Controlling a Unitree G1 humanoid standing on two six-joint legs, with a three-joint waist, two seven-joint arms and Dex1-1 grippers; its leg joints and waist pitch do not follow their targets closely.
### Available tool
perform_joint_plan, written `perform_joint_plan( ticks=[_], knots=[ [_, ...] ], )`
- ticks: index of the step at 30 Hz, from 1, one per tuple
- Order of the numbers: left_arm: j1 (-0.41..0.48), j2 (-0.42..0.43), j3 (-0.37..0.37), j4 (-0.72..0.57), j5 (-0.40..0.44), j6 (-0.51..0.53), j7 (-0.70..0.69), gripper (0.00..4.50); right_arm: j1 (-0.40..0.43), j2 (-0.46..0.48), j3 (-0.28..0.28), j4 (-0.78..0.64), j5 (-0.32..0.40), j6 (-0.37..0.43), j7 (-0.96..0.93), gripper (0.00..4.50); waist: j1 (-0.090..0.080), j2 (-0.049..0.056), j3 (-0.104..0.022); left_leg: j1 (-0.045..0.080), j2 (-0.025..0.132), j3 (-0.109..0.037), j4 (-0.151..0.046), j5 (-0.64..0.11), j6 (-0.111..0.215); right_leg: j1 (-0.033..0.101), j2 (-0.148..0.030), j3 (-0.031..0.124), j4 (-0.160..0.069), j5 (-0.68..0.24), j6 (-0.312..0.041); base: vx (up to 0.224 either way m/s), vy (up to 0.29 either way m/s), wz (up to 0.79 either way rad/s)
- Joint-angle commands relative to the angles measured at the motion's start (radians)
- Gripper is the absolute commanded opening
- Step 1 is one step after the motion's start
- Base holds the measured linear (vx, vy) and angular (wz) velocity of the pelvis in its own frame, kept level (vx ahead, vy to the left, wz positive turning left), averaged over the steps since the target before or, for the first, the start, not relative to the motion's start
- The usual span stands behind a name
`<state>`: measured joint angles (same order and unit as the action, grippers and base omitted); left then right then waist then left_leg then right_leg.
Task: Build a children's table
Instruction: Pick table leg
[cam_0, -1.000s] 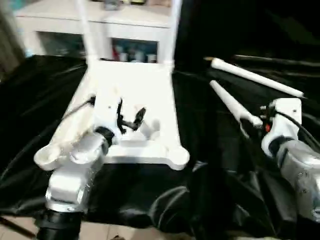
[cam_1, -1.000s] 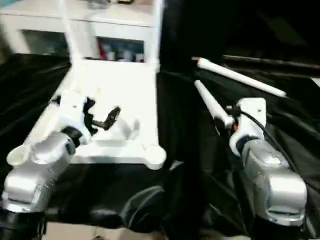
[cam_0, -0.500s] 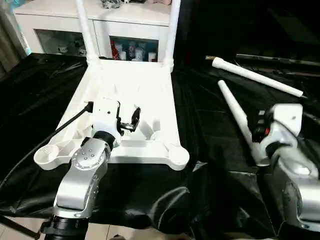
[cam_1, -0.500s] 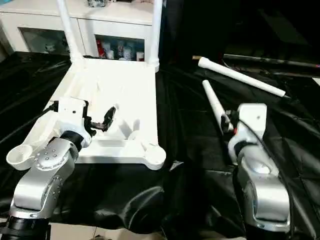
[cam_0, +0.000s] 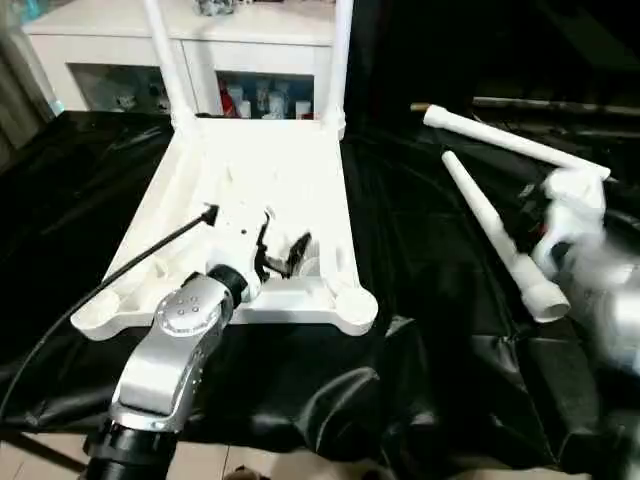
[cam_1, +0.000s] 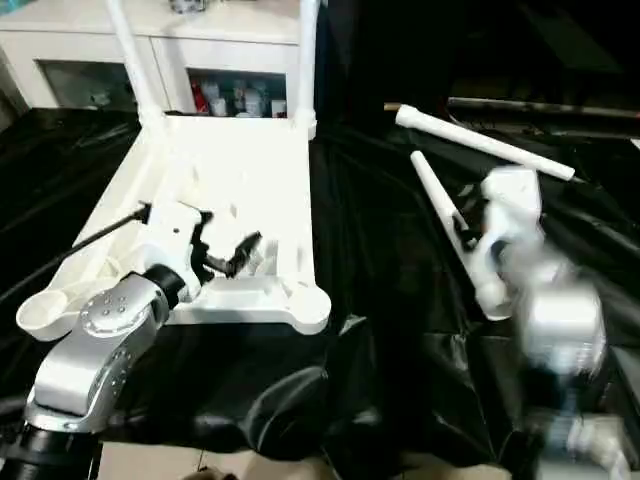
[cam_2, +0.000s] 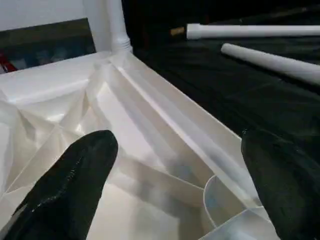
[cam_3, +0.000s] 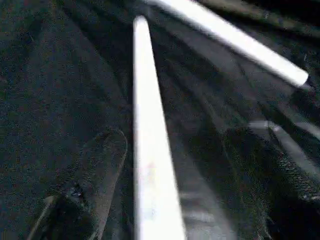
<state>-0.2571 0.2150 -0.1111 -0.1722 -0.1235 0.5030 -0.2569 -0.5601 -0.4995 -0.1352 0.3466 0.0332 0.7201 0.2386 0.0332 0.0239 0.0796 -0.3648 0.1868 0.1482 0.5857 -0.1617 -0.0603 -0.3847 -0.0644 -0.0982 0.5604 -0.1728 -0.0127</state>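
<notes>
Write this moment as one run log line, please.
tabletop: upside down, two legs fitted | left gripper: open over it | right gripper: open astride loose leg

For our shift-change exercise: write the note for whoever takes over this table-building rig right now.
Left hand: open, empty, over the upturned tabletop.
Right hand: open, fingers either side of the nearer loose leg, not closed on it.
Done: two legs stand in the far corner sockets.
Left: both near sockets are empty; the nearer loose leg and the farther loose leg lie on the black cloth and need fitting.
</notes>
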Motion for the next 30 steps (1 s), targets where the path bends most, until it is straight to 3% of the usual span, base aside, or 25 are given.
perform_joint_plan(
  ticks=[1,2,7,9,12,14,16,18,22,23,27,30],
  knots=[
    [-0.01,0.004,0.008,0.01,0.007,0.011,0.008,4.5,-0.018,-0.011,0.023,0.089,-0.019,-0.027,0.028,3.99,0.0,-0.012,-0.054,0.021,0.022,-0.007,-0.067,-0.423,0.009,0.025,-0.071,0.034,-0.09,-0.458,-0.098,0.0,0.0,0.0],
    [-0.003,0.014,0.004,-0.001,0.002,0.012,-0.015,4.5,-0.076,-0.023,0.038,0.234,-0.022,-0.054,0.072,3.99,0.003,-0.009,-0.054,0.02,0.022,-0.007,-0.065,-0.41,0.016,0.024,-0.074,0.035,-0.084,-0.444,-0.117,0.0,0.0,0.0],
    [0.018,0.044,-0.006,-0.056,-0.018,0.045,-0.064,4.5,-0.171,-0.03,0.054,0.402,-0.003,-0.054,0.196,4.35,0.003,-0.018,-0.053,-0.002,0.024,-0.001,-0.065,-0.335,0.047,0.033,-0.072,0.037,-0.065,-0.384,-0.152,0.0,0.0,0.0],
    [0.034,0.068,-0.008,-0.105,-0.036,0.072,-0.093,4.5,-0.238,-0.042,0.096,0.491,-0.005,-0.046,0.309,4.48,0.007,-0.021,-0.048,-0.006,0.026,0.004,-0.063,-0.309,0.061,0.025,-0.075,0.039,-0.065,-0.387,-0.163,0.0,0.0,0.0],
    [0.046,0.084,-0.009,-0.127,-0.042,0.083,-0.106,4.5,-0.268,-0.048,0.141,0.545,-0.034,-0.035,0.353,4.48,0.011,-0.021,-0.042,0.0,0.028,0.012,-0.06,-0.312,0.06,0.014,-0.072,0.042,-0.065,-0.391,-0.178,0.0,0.0,0.0],
    [0.052,0.088,-0.009,-0.138,-0.044,0.09,-0.111,4.5,-0.295,-0.05,0.171,0.605,-0.06,-0.025,0.38,4.48,0.012,-0.029,-0.045,-0.006,0.03,0.014,-0.059,-0.277,0.061,0.019,-0.071,0.042,-0.057,-0.361,-0.186,0.0,0.0,0.0],
    [0.055,0.089,-0.009,-0.143,-0.044,0.092,-0.114,4.5,-0.31,-0.051,0.2,0.639,-0.079,-0.015,0.416,4.48,0.017,-0.025,-0.051,-0.006,0.032,0.014,-0.056,-0.231,0.07,0.019,-0.07,0.044,-0.047,-0.305,-0.207,0.0,0.0,0.0],
    [0.05,0.091,-0.013,-0.147,-0.042,0.095,-0.117,4.5,-0.327,-0.053,0.271,0.678,-0.114,0.027,0.523,4.48,0.02,-0.029,-0.045,-0.012,0.038,0.018,-0.057,-0.206,0.084,0.019,-0.065,0.044,-0.043,-0.253,-0.228,0.0,0.0,0.0],
    [0.047,0.091,-0.012,-0.169,-0.049,0.112,-0.118,4.5,-0.349,-0.06,0.3,0.717,-0.134,0.021,0.561,4.32,0.025,-0.032,-0.041,-0.01,0.042,0.017,-0.059,-0.223,0.069,0.019,-0.072,0.047,-0.043,-0.28,-0.226,0.0,0.0,0.0],
    [0.048,0.094,-0.013,-0.182,-0.055,0.119,-0.122,4.5,-0.355,-0.065,0.302,0.719,-0.134,0.024,0.566,4.18,0.025,-0.041,-0.042,-0.009,0.042,0.019,-0.059,-0.231,0.063,0.019,-0.072,0.048,-0.046,-0.293,-0.221,0.0,0.0,0.0],
    [0.044,0.1,-0.01,-0.209,-0.067,0.137,-0.133,4.5,-0.384,-0.078,0.314,0.745,-0.146,0.014,0.588,3.84,0.027,-0.041,-0.034,-0.005,0.044,0.018,-0.062,-0.272,0.041,0.014,-0.074,0.049,-0.05,-0.339,-0.214,0.0,0.0,0.0],
    [0.027,0.097,-0.005,-0.199,-0.067,0.139,-0.133,4.5,-0.404,-0.087,0.322,0.764,-0.158,0.006,0.596,3.63,0.026,-0.04,-0.037,-0.005,0.044,0.017,-0.062,-0.282,0.031,0.016,-0.074,0.05,-0.05,-0.351,-0.206,0.0,0.0,0.0]
  ],
)
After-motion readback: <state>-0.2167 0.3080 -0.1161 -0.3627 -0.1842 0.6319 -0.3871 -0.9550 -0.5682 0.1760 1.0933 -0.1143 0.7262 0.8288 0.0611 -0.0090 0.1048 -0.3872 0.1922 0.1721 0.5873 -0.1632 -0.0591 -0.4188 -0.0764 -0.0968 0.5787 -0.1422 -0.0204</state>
